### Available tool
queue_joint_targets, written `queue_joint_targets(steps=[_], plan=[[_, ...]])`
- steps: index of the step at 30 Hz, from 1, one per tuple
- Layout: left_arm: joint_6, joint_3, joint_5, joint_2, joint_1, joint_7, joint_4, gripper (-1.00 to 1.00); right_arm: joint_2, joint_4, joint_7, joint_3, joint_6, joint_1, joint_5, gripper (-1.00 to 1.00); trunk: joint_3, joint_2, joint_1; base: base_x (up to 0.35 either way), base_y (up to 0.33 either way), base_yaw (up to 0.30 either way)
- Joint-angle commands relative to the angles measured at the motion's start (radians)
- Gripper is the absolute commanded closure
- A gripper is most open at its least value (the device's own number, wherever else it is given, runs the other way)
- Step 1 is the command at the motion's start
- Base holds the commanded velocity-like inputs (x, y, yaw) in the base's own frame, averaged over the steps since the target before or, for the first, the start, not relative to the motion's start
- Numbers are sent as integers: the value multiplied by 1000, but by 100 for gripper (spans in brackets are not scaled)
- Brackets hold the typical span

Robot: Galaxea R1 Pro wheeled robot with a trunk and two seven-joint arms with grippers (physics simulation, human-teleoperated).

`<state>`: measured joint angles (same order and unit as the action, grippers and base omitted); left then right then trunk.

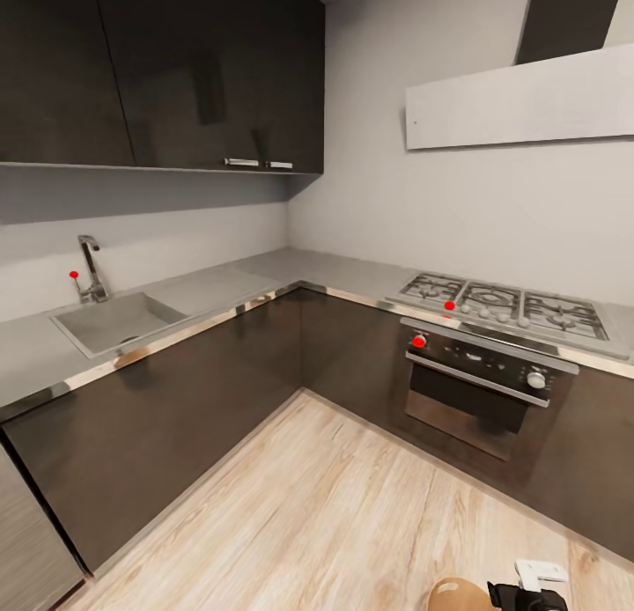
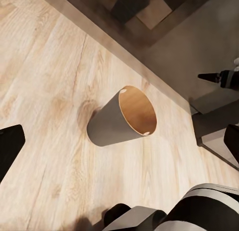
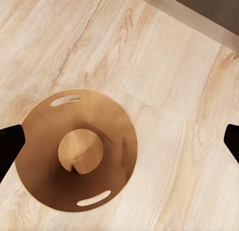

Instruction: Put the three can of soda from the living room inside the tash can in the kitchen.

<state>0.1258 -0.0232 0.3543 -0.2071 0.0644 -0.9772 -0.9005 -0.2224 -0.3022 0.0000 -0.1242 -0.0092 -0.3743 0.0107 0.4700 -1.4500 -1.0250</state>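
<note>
So we're in the kitchen and the tash can (image 3: 75, 150) stands upright on the wood floor (image 3: 164, 66), mouth up and empty, sensibly parked for drops from above. From the head camera its rim peeks in at 6 o'clock, below the oven (image 1: 480, 391). Our right end effector (image 3: 119, 141) hangs over it, fingers spread wide, holding nothing. The left end effector (image 2: 124, 141) looks released too, empty, bin ahead of it

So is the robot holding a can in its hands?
No. Both grippers, left and right, are open and empty, above the bin. No can is inside it.
</note>
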Motion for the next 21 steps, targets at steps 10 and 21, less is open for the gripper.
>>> queue_joint_targets(steps=[10, 21], plan=[[0, -1, 0, 0, 0, 0, 0, -100, 0, 0, 0, 0, 0, 0, 0, -100, 0, 0, 0, 0, -17, 0], [0, 0, 0, 0, 0, 0, 0, -100, 0, 0, 0, 0, 0, 0, 0, -100, 0, 0, 0, 45, -213, 0]])
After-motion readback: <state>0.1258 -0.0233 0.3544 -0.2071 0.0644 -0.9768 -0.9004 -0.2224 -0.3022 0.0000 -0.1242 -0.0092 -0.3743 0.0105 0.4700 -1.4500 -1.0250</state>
